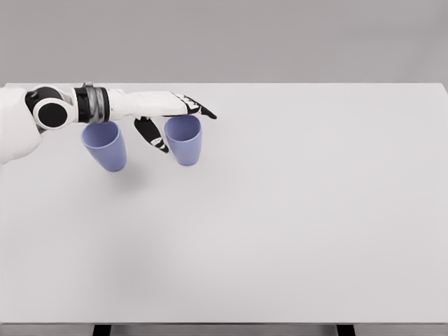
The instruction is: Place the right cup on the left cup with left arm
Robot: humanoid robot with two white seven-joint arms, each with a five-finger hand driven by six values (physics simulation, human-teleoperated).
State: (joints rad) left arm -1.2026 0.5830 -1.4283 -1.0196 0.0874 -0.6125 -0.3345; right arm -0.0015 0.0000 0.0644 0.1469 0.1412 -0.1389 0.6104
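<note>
Head view: a white tabletop [294, 224] fills most of the frame, with a grey wall behind it. Two blue cups stand upright on its far left part, side by side and a little apart. The left cup [105, 145] sits partly under the wrist; the right cup [185, 140] stands just right of it, its rim partly covered by the fingers. The left arm comes in from the left edge and reaches rightward above both cups. The left hand [168, 115] is flat and open, fingers [196, 107] stretched out straight over the far rim of the right cup, dark fingertips pointing right. The thumb [151, 134] hangs down into the gap between the two cups. The hand holds nothing; whether the fingers touch the right cup's rim cannot be told. Neither cup is lifted or stacked. The right arm is out of sight
</note>
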